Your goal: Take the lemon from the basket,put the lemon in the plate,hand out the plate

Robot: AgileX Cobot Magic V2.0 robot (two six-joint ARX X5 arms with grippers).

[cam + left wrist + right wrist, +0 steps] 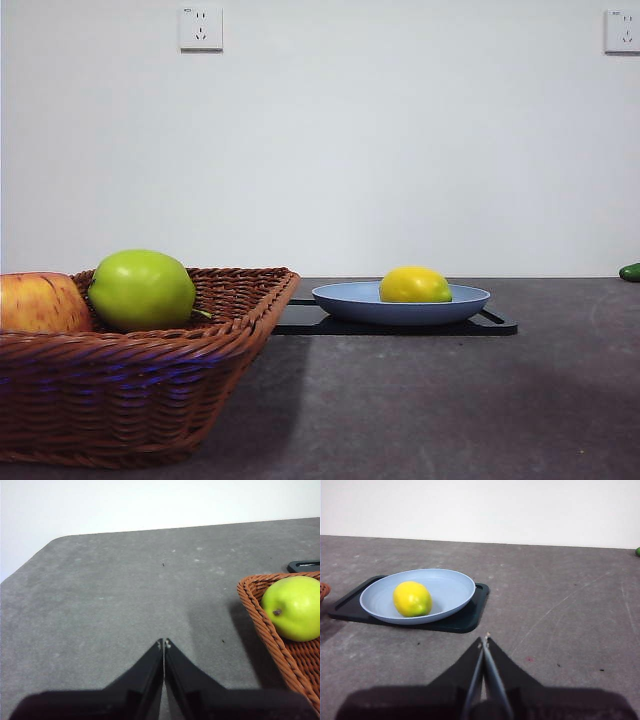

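Sitting at far left in the basket (150, 390): a red-yellow apple (40, 303) touching a green apple (142, 290). Hovering over bare table (125, 590) beside the basket, the left gripper (164, 642), jaws pressed together, holding nothing. Lying further right in the plate (345, 298) on a black tray (495, 326): the lemon (415, 285). Facing it, the right gripper (485, 640), likewise pinched closed and empty.

lab bench: bare white wall (400, 150), sockets (201, 29), grey table (450, 400)
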